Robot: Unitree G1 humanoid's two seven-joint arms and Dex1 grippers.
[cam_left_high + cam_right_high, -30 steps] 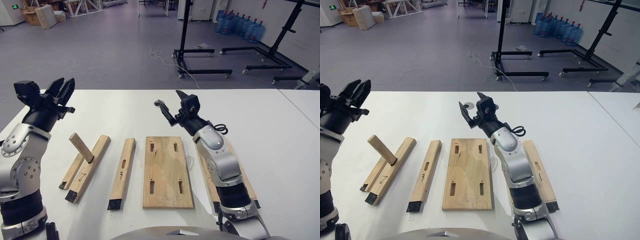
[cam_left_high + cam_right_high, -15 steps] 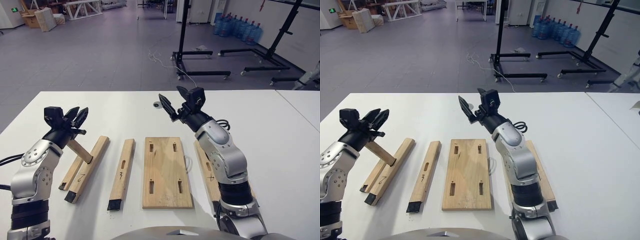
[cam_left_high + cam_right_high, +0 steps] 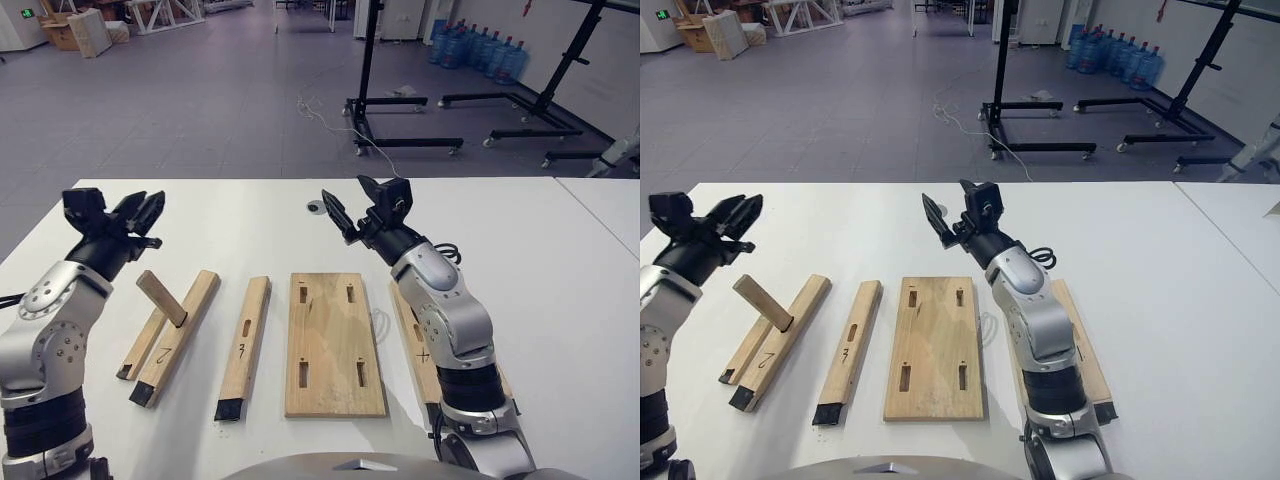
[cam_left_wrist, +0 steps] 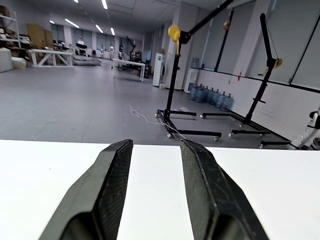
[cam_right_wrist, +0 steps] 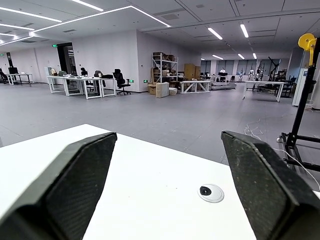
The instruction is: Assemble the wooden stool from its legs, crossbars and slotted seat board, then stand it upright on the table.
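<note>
Nothing is held: left gripper, frame left, and right gripper, upper centre, are both spread. The seat board lies centre; the short bar is propped on a leg, lower left. It should be gripped mid-length, squarely.

slotted seat board flat on the table beside a numbered leg, right gripper spread-fingered beyond it
</note>
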